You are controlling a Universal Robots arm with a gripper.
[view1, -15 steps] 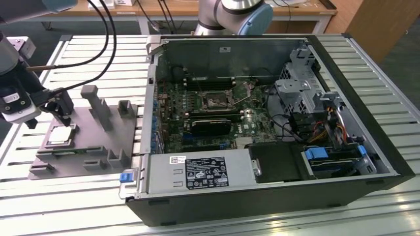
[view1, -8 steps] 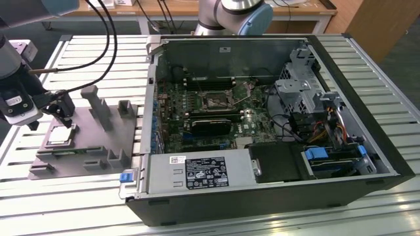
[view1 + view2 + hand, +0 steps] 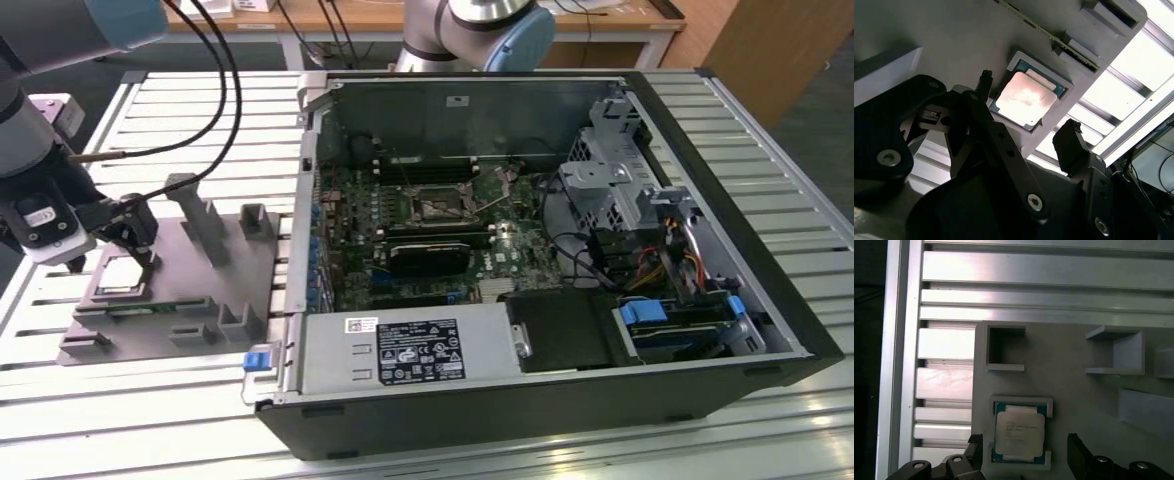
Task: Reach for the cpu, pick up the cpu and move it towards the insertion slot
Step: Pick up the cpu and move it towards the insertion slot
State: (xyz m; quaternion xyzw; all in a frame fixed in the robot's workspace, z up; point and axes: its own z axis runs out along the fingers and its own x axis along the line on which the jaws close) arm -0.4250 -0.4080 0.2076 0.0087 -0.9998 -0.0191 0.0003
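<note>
Hovering over the plate (image 3: 187, 290) beside the open case (image 3: 534, 400), the gripper (image 3: 131, 248) hangs just above the cpu (image 3: 118, 275) in the exterior view. The slot (image 3: 438, 205) lies well apart from the plate, inside the case. The gripper covers part of the cpu, and its height off the plate cannot be judged. The slot's lever is too small to make out.

In the second wrist view, the two fingers (image 3: 1069, 142) stand apart, one on each side of the cpu (image 3: 1026, 100), which lies flat in a shallow pocket of the plate. Neither appears to touch it. The likely risk is that a fingertip lands on the pocket's raised rim instead of the chip's edge, so the grip misses or tips the cpu. Dark linkage hides part of the plate.

In the first wrist view, the cpu (image 3: 1020, 432) sits between the fingers, whose tips are in view near the picture's bottom edge. An off-centre squeeze could skew the chip in its pocket.
</note>
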